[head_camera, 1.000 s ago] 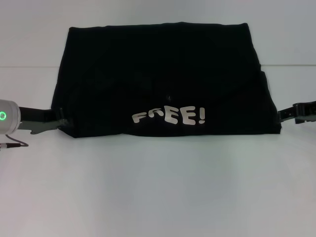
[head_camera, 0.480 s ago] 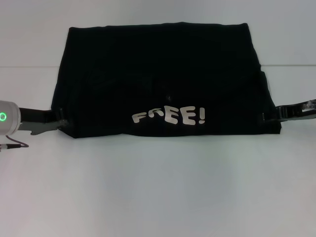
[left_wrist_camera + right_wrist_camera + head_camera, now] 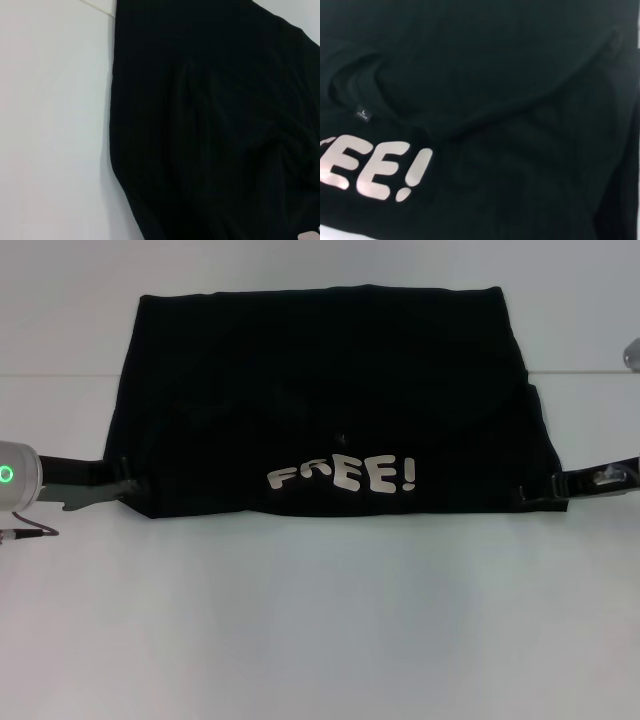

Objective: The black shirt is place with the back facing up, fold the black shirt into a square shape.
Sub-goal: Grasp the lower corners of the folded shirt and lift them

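— White worktop [image 3: 320, 620], black shirt [image 3: 330, 390] spread across it, "FREE!" showing. What changed?
— Right gripper [image 3: 530, 490] slid in onto the shirt's corner; left gripper [image 3: 125, 483] stayed at the opposite edge. Fingers' state: can't tell.

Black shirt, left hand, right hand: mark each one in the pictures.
black shirt [image 3: 330, 390], head view, plain upper middle of the fabric.
left hand [image 3: 128, 486], head view, tips at the shirt's near left corner.
right hand [image 3: 535, 490], head view, tips at the shirt's near right corner.
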